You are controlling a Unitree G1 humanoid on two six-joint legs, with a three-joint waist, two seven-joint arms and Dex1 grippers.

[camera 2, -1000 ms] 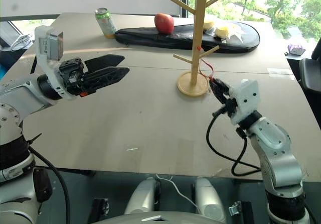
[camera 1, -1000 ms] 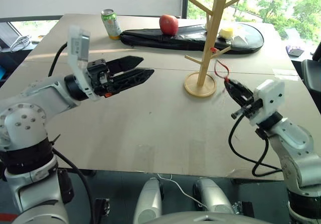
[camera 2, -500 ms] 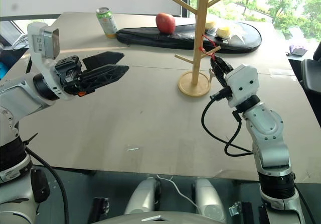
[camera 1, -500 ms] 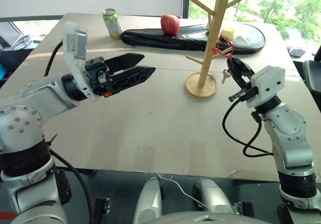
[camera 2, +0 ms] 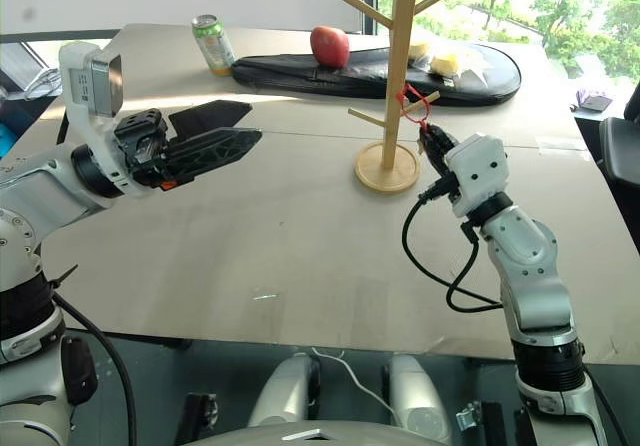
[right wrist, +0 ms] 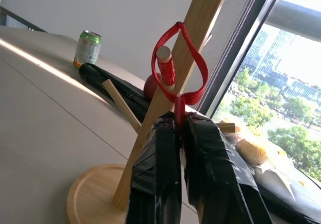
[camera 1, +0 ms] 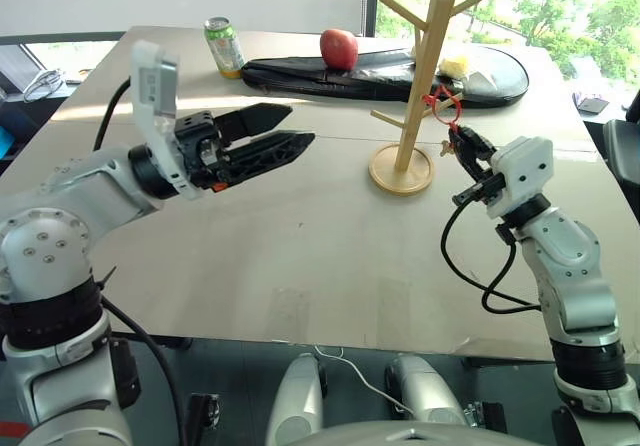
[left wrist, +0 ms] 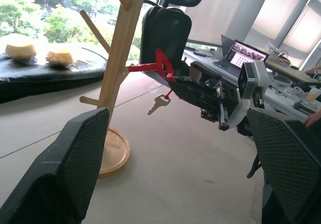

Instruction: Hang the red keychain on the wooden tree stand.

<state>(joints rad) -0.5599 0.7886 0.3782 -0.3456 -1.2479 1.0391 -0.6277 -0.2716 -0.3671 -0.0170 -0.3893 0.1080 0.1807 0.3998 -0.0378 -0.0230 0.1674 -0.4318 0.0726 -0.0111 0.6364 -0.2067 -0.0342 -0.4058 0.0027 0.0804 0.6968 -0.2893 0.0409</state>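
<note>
The wooden tree stand rises from its round base at the middle right of the table. The red keychain has its loop around the tip of a right-hand peg, and the little silver key dangles below it. My right gripper sits just right of the pole, pointing up at the peg, shut on the keychain's lower end. My left gripper hovers open and empty over the table's left half, pointing toward the stand from well away.
At the table's far side lie a long black bag, a red apple on it, a green drink can and some yellowish buns. The other pegs stick out to both sides of the stand.
My right gripper has moved only a little near the peg, still shut on the keychain's end. The left arm has stayed in place.
</note>
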